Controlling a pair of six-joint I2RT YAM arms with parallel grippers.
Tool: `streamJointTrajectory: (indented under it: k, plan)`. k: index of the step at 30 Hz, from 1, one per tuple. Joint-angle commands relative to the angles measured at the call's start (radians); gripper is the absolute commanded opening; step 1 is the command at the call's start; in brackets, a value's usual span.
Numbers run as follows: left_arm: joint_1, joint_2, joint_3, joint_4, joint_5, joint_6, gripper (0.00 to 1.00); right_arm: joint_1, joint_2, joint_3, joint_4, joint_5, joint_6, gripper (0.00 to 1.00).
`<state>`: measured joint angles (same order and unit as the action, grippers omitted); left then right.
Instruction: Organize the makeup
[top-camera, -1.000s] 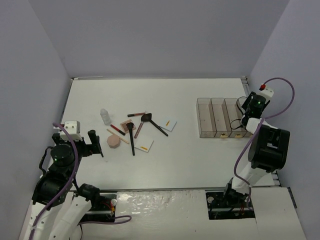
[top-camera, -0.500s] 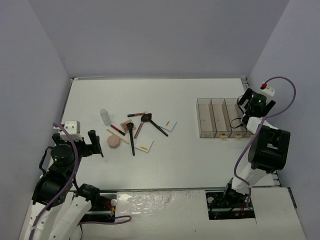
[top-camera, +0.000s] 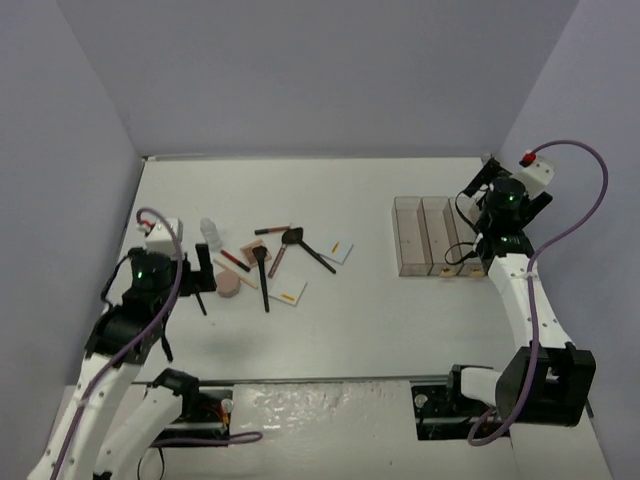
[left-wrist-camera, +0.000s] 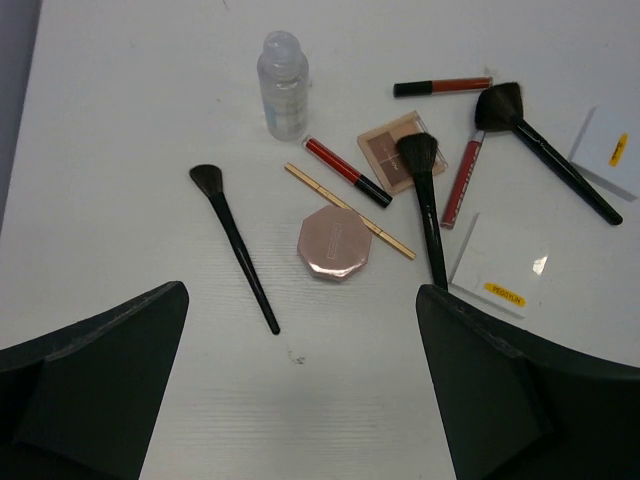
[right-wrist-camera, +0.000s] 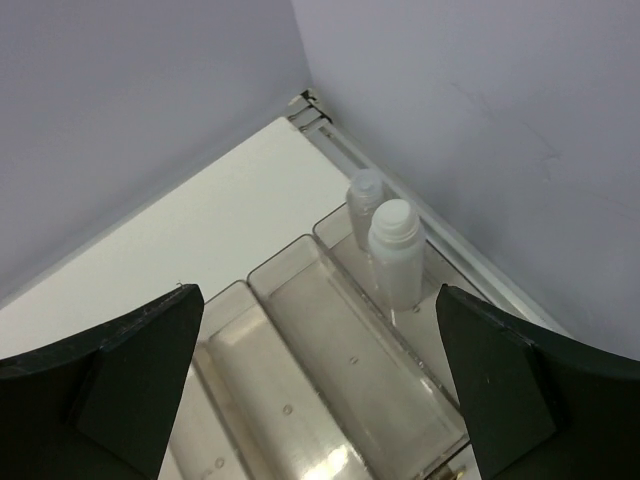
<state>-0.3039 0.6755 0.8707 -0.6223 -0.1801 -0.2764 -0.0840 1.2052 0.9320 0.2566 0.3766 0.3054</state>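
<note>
Two white-capped bottles (right-wrist-camera: 395, 262), upright in end compartment of clear organizer (right-wrist-camera: 330, 345) — dark fingers (right-wrist-camera: 120, 380) spread wide

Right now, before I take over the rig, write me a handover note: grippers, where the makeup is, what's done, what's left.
Left gripper: open, empty, above the left side of the table.
Right gripper: open, empty, above the organizer at the right.
Done: two white-capped bottles stand in the organizer's rightmost compartment.
Left: one bottle, three brushes, the pink compact, the tan palette, the pencils and two white cards lie loose under the left gripper, none gripped.
</note>
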Motion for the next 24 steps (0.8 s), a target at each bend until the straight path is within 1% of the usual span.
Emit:
streamJointTrajectory:
  k: [1, 2, 5, 8, 9, 10, 12, 14, 17, 20, 24]
  plan:
    - [0.009, 0.24, 0.091, 0.121, 0.031, -0.132, 0.95, 0.023, -0.143, -0.06, -0.051, -0.102, 0.04, 1.0]
    - [0.011, 0.261, 0.084, 0.154, 0.02, -0.186, 0.94, 0.024, -0.158, -0.069, -0.051, -0.138, 0.039, 1.0]
    - [0.011, 0.344, -0.012, 0.357, -0.043, -0.307, 0.9, 0.024, -0.208, -0.111, -0.03, -0.228, 0.026, 1.0]
    - [0.011, 0.426, -0.14, 0.664, -0.141, -0.348, 0.88, 0.034, -0.237, -0.165, 0.028, -0.307, 0.035, 1.0]
    - [0.012, 0.456, -0.168, 0.74, -0.186, -0.35, 0.88, 0.046, -0.242, -0.187, 0.043, -0.32, 0.036, 1.0]
    - [0.014, 0.48, -0.181, 0.765, -0.23, -0.345, 0.88, 0.072, -0.244, -0.205, 0.054, -0.311, 0.028, 1.0]
    - [0.014, 0.545, -0.175, 0.81, -0.276, -0.323, 0.88, 0.138, -0.247, -0.215, 0.07, -0.297, 0.008, 1.0]
    - [0.014, 0.634, -0.163, 0.873, -0.306, -0.283, 0.88, 0.171, -0.25, -0.215, 0.07, -0.297, -0.004, 1.0]
    - [0.015, 0.722, -0.145, 0.945, -0.362, -0.221, 0.88, 0.203, -0.257, -0.212, 0.073, -0.289, -0.014, 1.0]
    - [0.019, 0.789, -0.132, 1.008, -0.36, -0.17, 0.88, 0.226, -0.262, -0.214, 0.074, -0.292, -0.019, 1.0]
    - [0.041, 0.879, -0.093, 1.064, -0.341, -0.166, 0.86, 0.236, -0.262, -0.217, 0.076, -0.309, -0.02, 1.0]
